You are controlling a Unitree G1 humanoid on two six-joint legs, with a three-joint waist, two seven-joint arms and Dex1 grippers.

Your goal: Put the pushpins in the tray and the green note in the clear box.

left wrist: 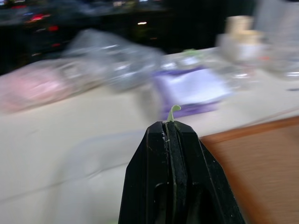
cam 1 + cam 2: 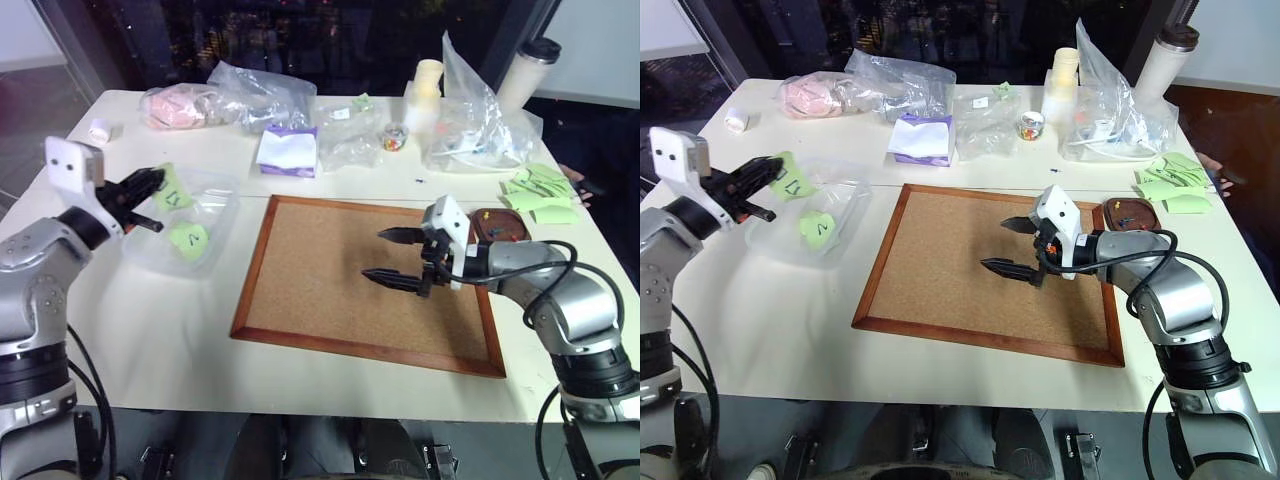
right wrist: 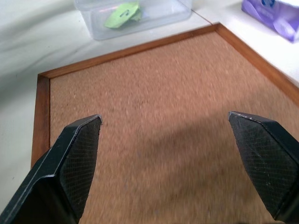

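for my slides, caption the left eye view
Left gripper holds a green note over the clear box.

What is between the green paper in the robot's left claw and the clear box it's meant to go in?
Nothing visible. The left gripper, shut on the green note, holds it right above the clear box, which has no lid on it. Another green note already lies inside, but leaves room.

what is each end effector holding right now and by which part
The left end effector pinches a green note by its edge, above the clear box. The right end effector is open and empty.
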